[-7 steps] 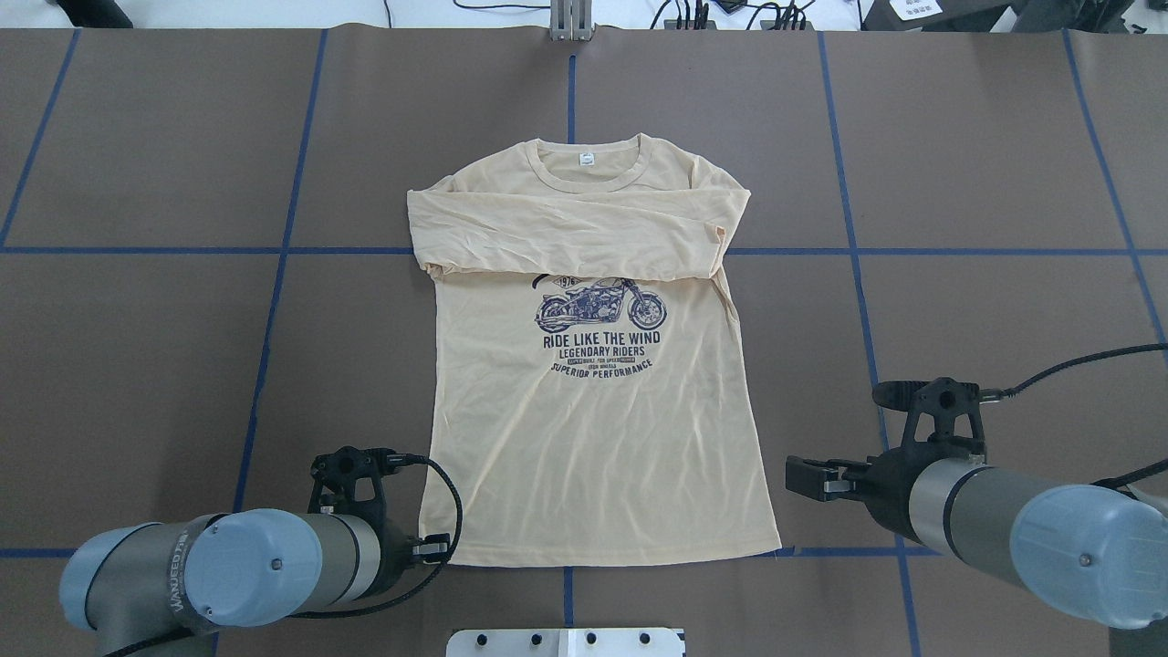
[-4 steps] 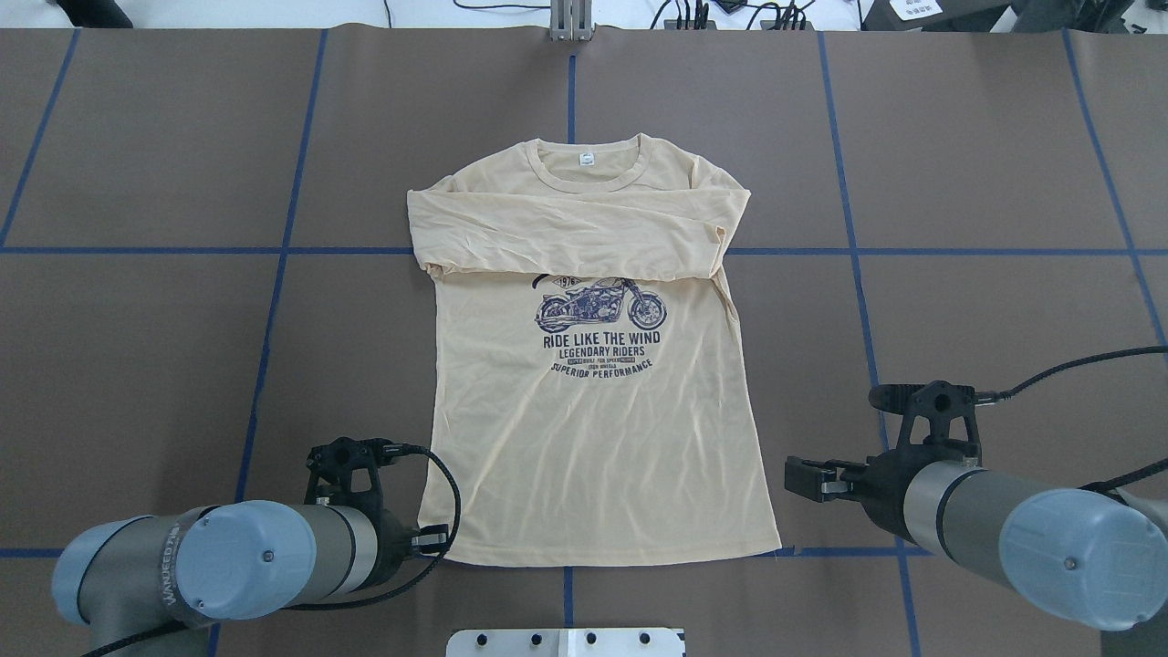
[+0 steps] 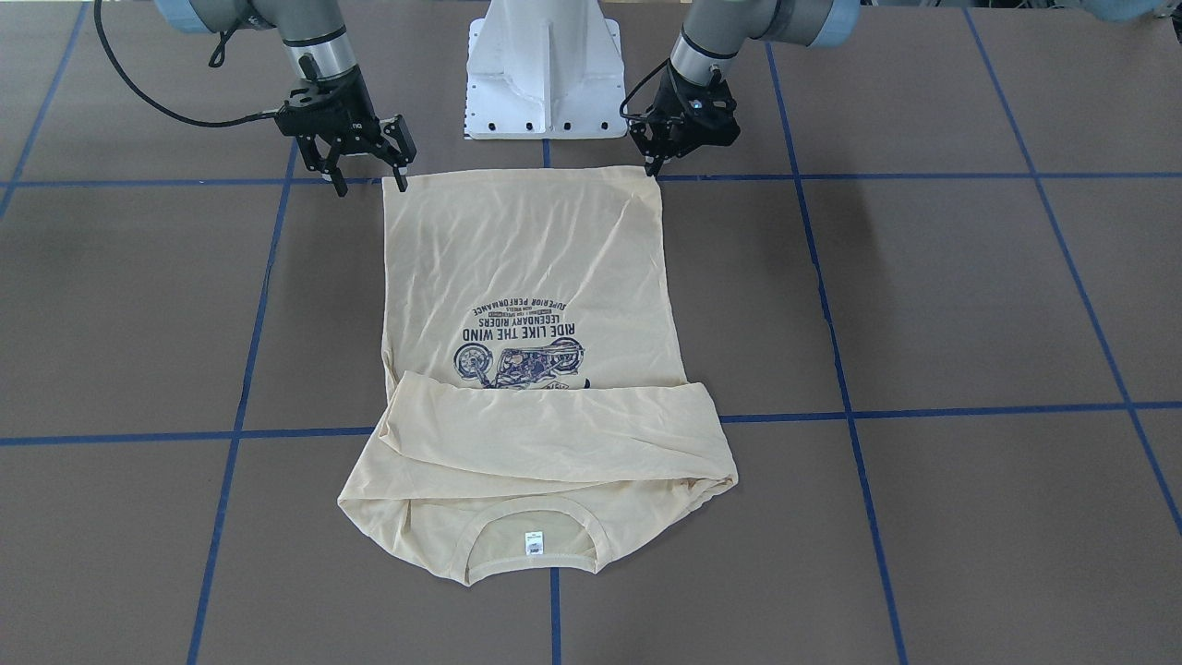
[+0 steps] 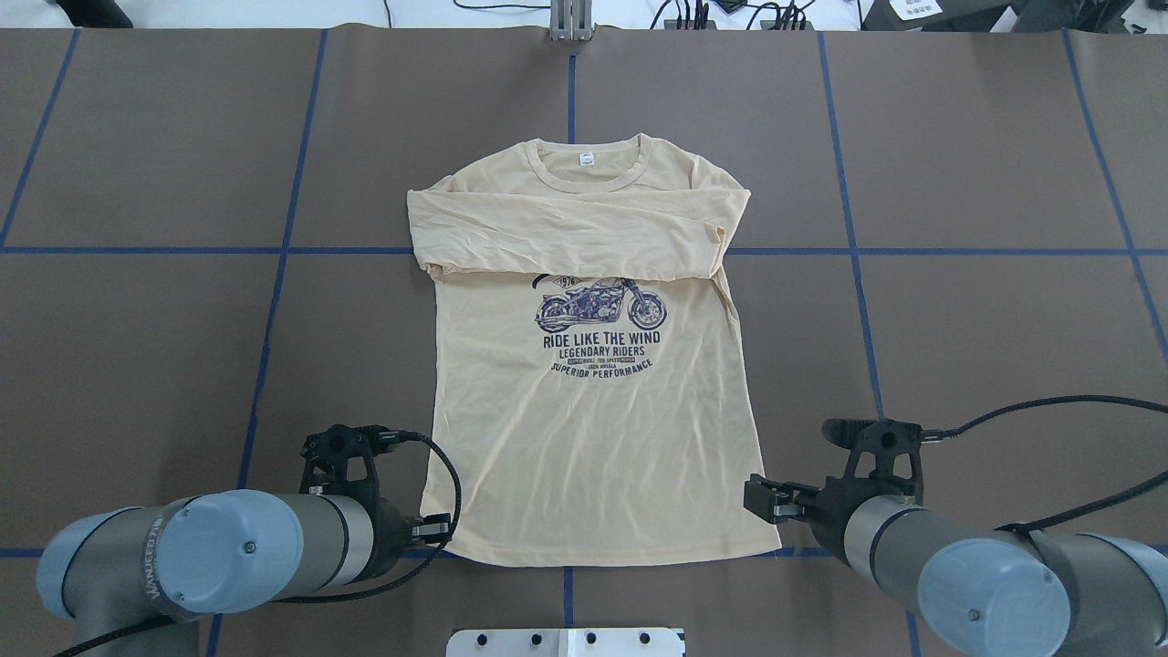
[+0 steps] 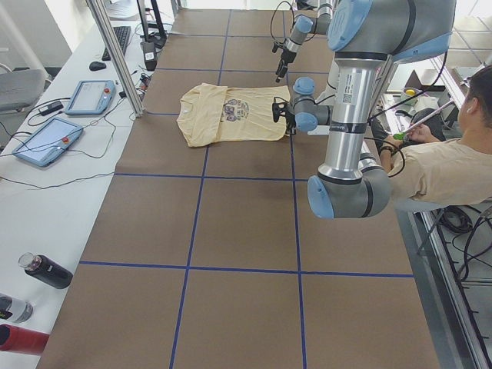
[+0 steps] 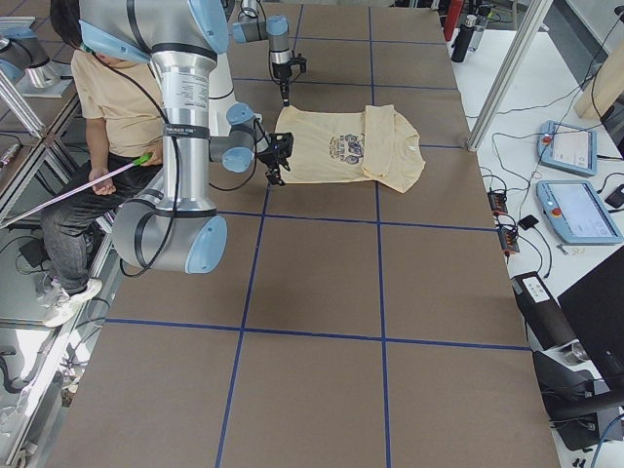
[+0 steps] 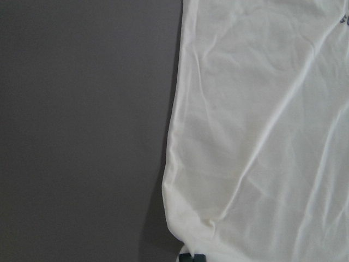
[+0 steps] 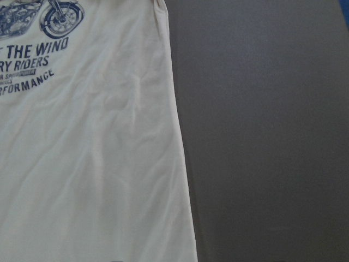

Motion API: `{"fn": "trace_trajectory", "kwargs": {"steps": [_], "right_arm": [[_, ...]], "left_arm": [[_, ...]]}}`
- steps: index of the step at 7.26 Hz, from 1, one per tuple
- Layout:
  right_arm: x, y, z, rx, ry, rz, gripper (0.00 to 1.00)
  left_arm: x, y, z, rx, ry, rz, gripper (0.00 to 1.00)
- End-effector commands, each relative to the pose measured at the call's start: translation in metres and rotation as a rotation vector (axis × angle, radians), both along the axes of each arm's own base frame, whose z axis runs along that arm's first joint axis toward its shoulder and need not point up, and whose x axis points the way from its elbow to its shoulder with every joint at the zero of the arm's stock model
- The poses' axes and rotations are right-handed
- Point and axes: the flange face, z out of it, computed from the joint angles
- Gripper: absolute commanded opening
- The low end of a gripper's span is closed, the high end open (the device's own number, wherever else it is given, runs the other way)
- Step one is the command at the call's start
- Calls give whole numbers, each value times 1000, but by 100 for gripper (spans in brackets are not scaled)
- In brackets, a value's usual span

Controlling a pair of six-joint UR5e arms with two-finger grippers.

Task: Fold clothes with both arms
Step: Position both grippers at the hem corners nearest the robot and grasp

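Left fingers (image 7: 187, 258): shut together at the hem (image 4: 602, 557) corner on the robot's left. The cloth puckers toward them, so I judge they pinch it (the wrist view shows only the tips).
Right fingers (image 3: 337, 178): spread wide at the opposite hem corner, with nothing visibly between them. I cannot tell whether they touch the cloth.
Why this hold: with one corner each, the hem can rise as a straight edge and travel toward the neck (image 4: 589, 169). The pinched side seems to wait for the other to take its corner.
Shirt (image 4: 593, 456): lies flat and print (image 4: 598, 338) up at mid-bench, hem toward the robot and neck away.
Sleeves (image 4: 566, 233): laid across the chest and covering the top of the print, which leaves the body a plain rectangle to fold.
Left arm (image 4: 228, 557), right arm (image 4: 985, 584): each comes in low from its own side, wrist turned inward to the hem.
Bench (image 4: 958, 319): brown, ruled with blue lines; the shirt straddles the centre line.
Containers: none on the bench. A dark bottle (image 5: 48, 270) stands on the white side table; its contents do not show.
Person (image 5: 446, 169): seated behind the robot, well apart from the shirt.
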Motion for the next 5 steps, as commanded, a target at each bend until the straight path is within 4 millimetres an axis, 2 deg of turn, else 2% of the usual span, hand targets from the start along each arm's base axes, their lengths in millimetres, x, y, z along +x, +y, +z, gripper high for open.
{"fn": "trace_trajectory", "kwargs": {"steps": [1, 3, 5], "right_arm": [[-10, 13, 8, 5, 14, -9, 85], [-14, 22, 7, -6, 3, 1, 64], [-18, 34, 6, 15, 8, 4, 57]], "left_arm": [[0, 0, -3, -3, 6, -1, 0], [0, 0, -2, -4, 5, -2, 0], [0, 0, -2, -5, 5, -1, 0]]}}
